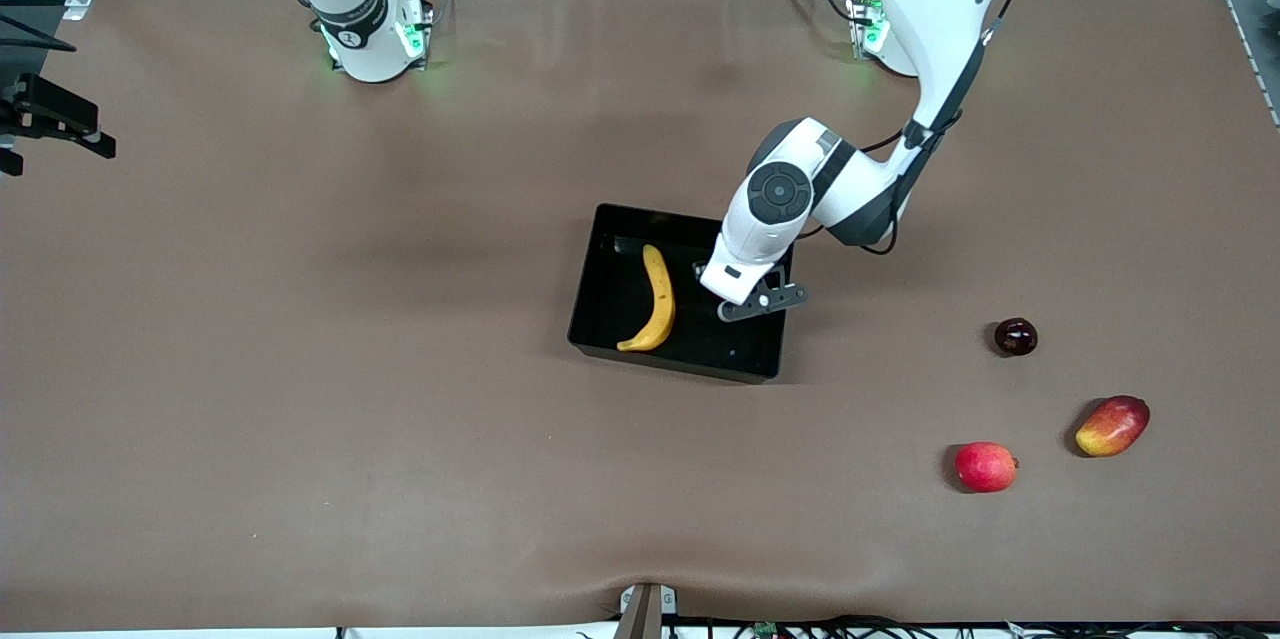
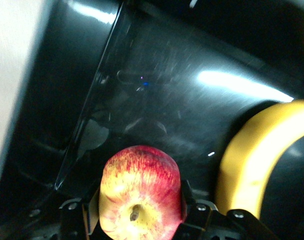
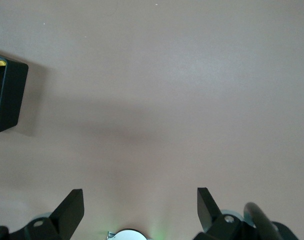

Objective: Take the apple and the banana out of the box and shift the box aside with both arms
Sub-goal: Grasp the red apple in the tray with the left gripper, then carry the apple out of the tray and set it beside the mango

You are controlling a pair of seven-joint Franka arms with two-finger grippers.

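The black box (image 1: 588,291) lies mid-table with the yellow banana (image 1: 659,300) inside it. My left gripper (image 1: 748,305) is low inside the box at the left arm's end, beside the banana. In the left wrist view it (image 2: 140,212) is shut on a small red apple with yellow patches (image 2: 140,192), held just above the box floor (image 2: 157,100), with the banana (image 2: 252,160) close by. The apple is hidden under the hand in the front view. My right gripper (image 3: 139,196) is open and empty above bare table; a box corner (image 3: 9,100) shows in its view.
Toward the left arm's end lie a dark maroon plum (image 1: 1015,336), a red-yellow mango (image 1: 1112,425) and a round red fruit (image 1: 985,466), the last nearest the front camera. The right arm's hand is at the far left edge of the front view.
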